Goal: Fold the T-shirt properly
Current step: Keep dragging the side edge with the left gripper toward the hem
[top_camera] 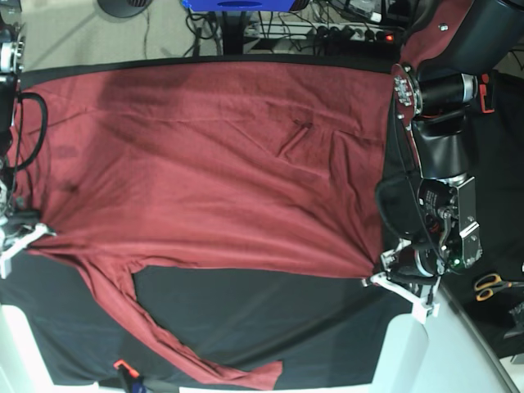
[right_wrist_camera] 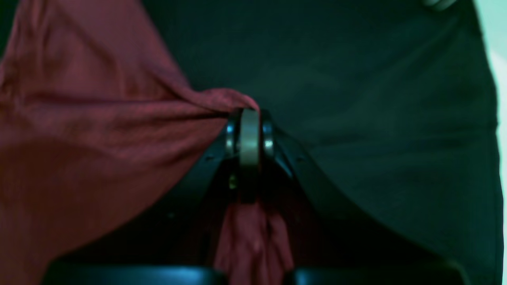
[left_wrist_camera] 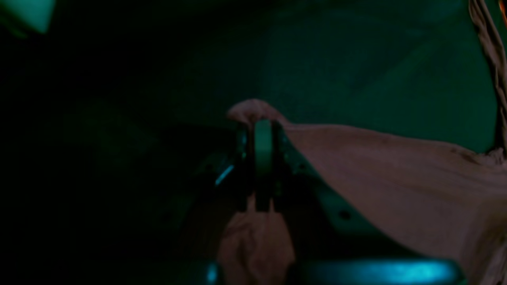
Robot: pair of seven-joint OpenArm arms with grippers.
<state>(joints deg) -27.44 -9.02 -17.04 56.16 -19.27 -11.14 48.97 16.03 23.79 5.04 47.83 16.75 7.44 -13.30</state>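
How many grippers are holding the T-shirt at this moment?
2. The right gripper is shut on the T-shirt at its left edge in the base view; the left gripper is shut on its lower right corner there.

Both wrist views dim, blurred, green-tinted; base view bright and sharp.

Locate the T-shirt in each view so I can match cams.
Left wrist: T-shirt lower right, pinched in left gripper.
Right wrist: T-shirt fills left, pinched in right gripper.
Base: T-shirt spread across centre.
Shared landmark: black table cover.
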